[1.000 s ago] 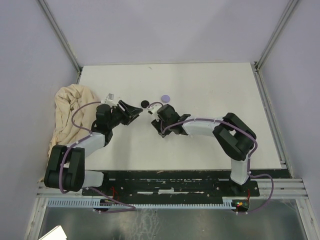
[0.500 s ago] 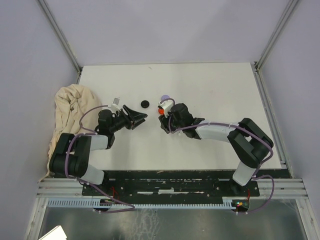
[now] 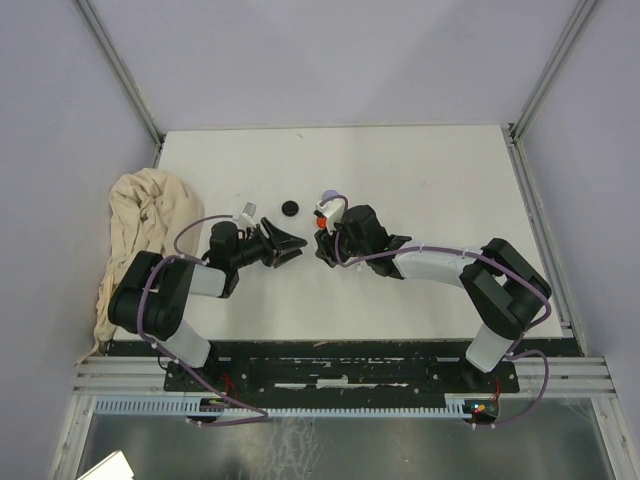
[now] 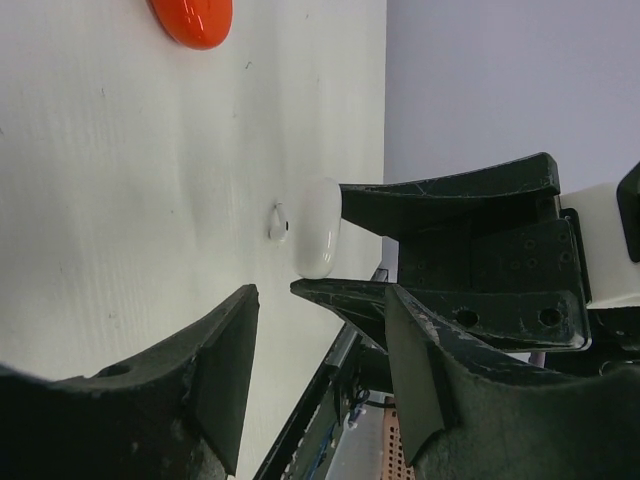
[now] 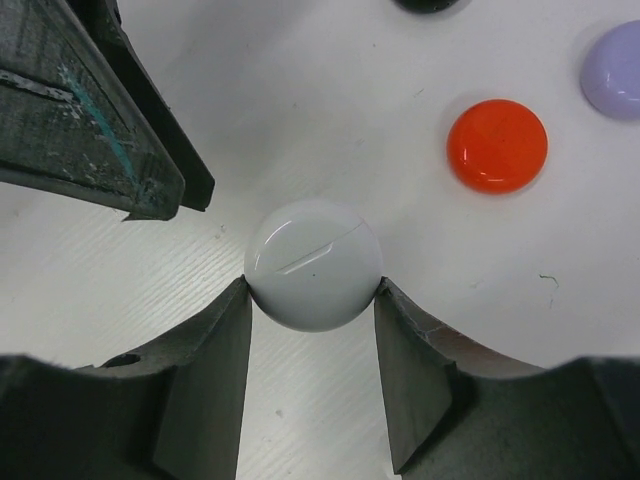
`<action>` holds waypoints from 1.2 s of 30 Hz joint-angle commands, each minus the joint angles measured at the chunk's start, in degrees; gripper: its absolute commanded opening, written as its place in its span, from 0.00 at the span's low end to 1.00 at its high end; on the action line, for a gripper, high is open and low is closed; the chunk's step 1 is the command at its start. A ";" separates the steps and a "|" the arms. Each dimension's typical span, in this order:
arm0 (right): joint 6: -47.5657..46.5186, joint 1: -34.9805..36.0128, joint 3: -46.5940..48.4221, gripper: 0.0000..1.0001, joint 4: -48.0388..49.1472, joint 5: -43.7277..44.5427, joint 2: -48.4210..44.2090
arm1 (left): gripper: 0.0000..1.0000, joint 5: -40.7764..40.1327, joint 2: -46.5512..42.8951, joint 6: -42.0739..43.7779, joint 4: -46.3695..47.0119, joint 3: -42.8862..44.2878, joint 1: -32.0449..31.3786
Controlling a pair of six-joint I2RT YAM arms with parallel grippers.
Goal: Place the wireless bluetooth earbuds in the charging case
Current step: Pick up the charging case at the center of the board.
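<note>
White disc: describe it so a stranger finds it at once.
On the table, look near the middle, where the left gripper faces the right gripper. The white disc lies between the right one's fingers, touching both. Nearby lie a red disc, a lilac disc and a black disc; it alone is white, with a thin line across its top.

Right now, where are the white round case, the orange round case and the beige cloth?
white round case (image 5: pixel 313 263), right wrist view, middle of its top face.
orange round case (image 5: pixel 497 145), right wrist view, middle of its top.
beige cloth (image 3: pixel 137 212), top external view, middle of the heap.
</note>
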 commanded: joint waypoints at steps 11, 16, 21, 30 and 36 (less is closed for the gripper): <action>0.86 -0.18 2.40 0.33 2.00 -4.11 -3.10 | 0.59 0.08 4.32 1.21 5.56 3.77 -2.28; 0.97 -0.21 2.44 0.33 2.07 -5.07 -3.21 | 0.59 -0.31 5.60 0.79 6.92 4.03 -2.81; 1.02 -0.17 2.46 0.33 1.99 -5.70 -3.19 | 0.57 -0.15 6.54 0.07 8.74 4.07 -3.14; 1.21 -0.11 2.70 0.32 2.08 -6.43 -2.75 | 0.51 0.37 7.04 -0.23 10.35 4.39 -3.94; 1.14 -0.17 2.54 0.32 2.08 -6.37 -2.84 | 0.44 0.46 7.13 -0.26 10.88 4.28 -4.16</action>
